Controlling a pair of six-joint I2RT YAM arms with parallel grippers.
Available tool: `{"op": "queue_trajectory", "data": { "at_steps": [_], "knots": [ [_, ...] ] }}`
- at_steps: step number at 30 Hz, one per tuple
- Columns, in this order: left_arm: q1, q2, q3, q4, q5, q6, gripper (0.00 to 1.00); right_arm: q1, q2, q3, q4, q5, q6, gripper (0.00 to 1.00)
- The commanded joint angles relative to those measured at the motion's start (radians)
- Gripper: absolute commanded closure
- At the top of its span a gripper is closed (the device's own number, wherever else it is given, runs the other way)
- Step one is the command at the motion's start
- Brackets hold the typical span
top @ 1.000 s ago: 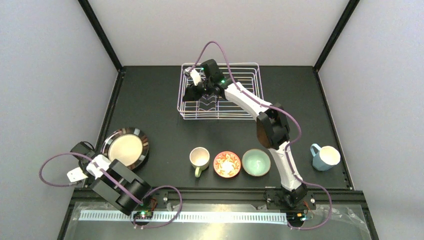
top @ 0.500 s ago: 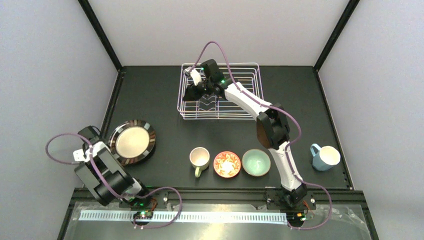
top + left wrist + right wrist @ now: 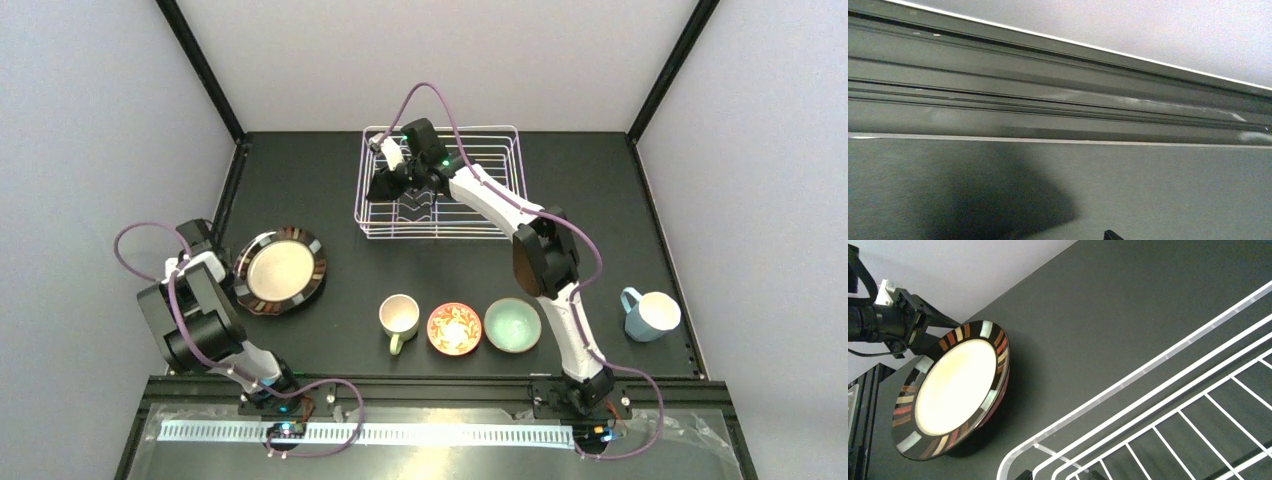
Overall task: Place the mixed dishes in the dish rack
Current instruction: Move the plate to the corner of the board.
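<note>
Cream plate with dark striped rim (image 3: 280,272) sits at the left of the top view, well apart from the dish rack (image 3: 470,234) at upper centre. It is tipped: the rim on the left is raised, and the opposite rim is down on the table (image 3: 330,200). The left gripper (image 3: 225,265) is right at that raised rim with its fingers closed on it. Whether the rim is held firmly or only lightly is hard to say from here.

That is the danger. With only its rim pinched, the plate could slip off and slap flat, or skid toward the cream mug (image 3: 399,316) just to its lower right. The right gripper (image 3: 388,183) hangs inside the rack's left end, fingers apart with only rack wire between them. A plate brought there could strike that arm.

The plate's cream face points up and toward the rack. Being round, it has no long axis of its own. Tilted, it reads in the right wrist view as an oval running from lower left to upper right.
</note>
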Motion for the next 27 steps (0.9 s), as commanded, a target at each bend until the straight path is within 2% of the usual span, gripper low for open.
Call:
{"op": "queue_trajectory", "data": {
  "at_steps": [1, 12, 27],
  "knots": [
    [-0.08, 0.075, 0.036, -0.02, 0.108, 0.023, 0.02, 0.001, 0.048, 0.041, 0.007, 0.014, 0.002, 0.35],
    [-0.181, 0.071, -0.02, -0.028, 0.086, -0.011, 0.03, 0.001, 0.066, 0.092, -0.036, 0.035, 0.002, 0.35],
    [-0.182, -0.074, -0.078, -0.136, 0.029, -0.026, 0.02, 0.032, -0.032, 0.041, -0.095, 0.069, -0.023, 0.35]
  ]
}}
